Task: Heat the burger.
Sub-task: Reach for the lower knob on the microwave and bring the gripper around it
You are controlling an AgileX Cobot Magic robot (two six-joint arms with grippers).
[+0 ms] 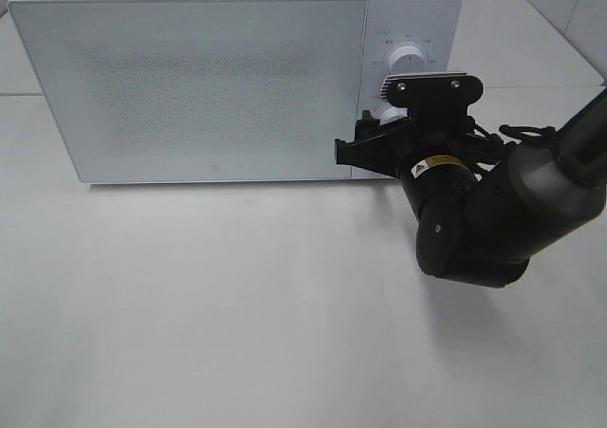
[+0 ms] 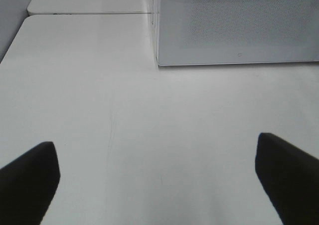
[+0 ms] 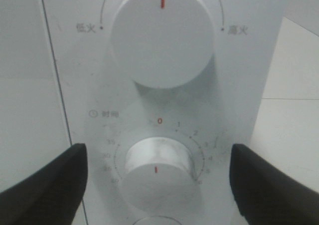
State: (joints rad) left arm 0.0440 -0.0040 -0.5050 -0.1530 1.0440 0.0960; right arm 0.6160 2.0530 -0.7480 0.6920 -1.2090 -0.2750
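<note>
The black two-finger right gripper [image 1: 406, 136] is parked right up at the control panel of the boxy white microwave oven [image 1: 218, 77] in the high view. It's level with the white round lower dial [image 1: 387, 115], just below the white round upper knob [image 1: 410, 58]. The microwave sits toward the back edge of the plain white desk [image 1: 237, 314], and its grey speckled door [image 1: 228, 86] is closed.

Left wrist cam: the black left gripper [image 2: 159, 182] hangs over bare desk with its jaws spread wide. The dark fingertips [image 2: 30, 180] are well apart, and the microwave's front corner is ahead of them.

Right wrist cam: the jaws are spread, one finger on each side of the lower dial with a gap both ways, so it's not pinching it. Each knob has a small red tick.

The burger doesn't show in any of the three views, so I can't tell where it is.
</note>
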